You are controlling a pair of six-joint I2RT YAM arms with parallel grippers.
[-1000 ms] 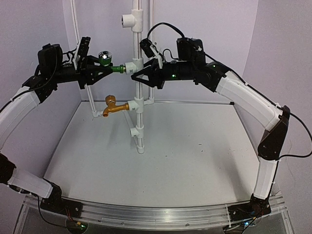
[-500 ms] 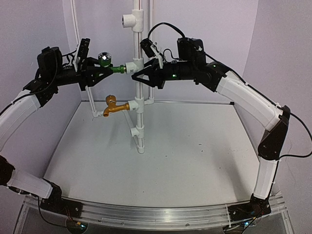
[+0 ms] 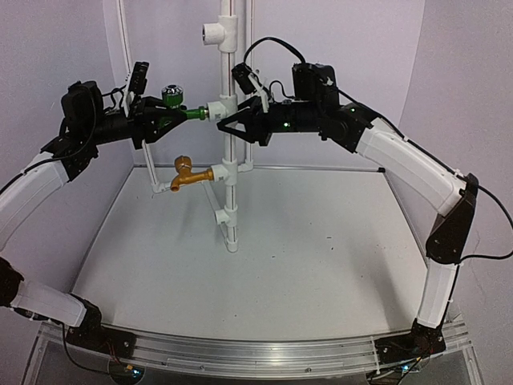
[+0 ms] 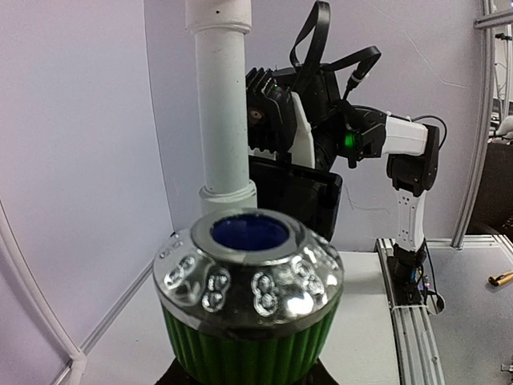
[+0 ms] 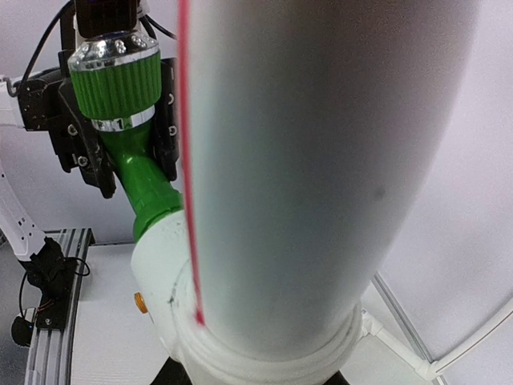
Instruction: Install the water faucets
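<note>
The green faucet (image 3: 173,107) is held level, with its stem in the upper white T-fitting (image 3: 217,110) on the upright white pipe (image 3: 228,56). My left gripper (image 3: 160,120) is shut on the faucet's body. In the left wrist view its ribbed green handle with a silver cap (image 4: 248,301) fills the foreground and hides my fingers. My right gripper (image 3: 228,122) is shut on the pipe at that fitting. The pipe (image 5: 321,160) fills the right wrist view, with the green faucet (image 5: 120,88) to its left. The golden faucet (image 3: 187,172) sits in the lower T-fitting (image 3: 227,171), spout down.
A third T-fitting (image 3: 218,32) sits high on the pipe and another (image 3: 224,215) low down near the white tabletop (image 3: 321,257). Thin white conduit (image 3: 124,40) runs up the back wall. The aluminium rail (image 3: 256,353) lies along the near edge.
My left wrist has turned slightly with the green faucet, so its handle now faces more upward. The right arm and the golden faucet have not moved.
</note>
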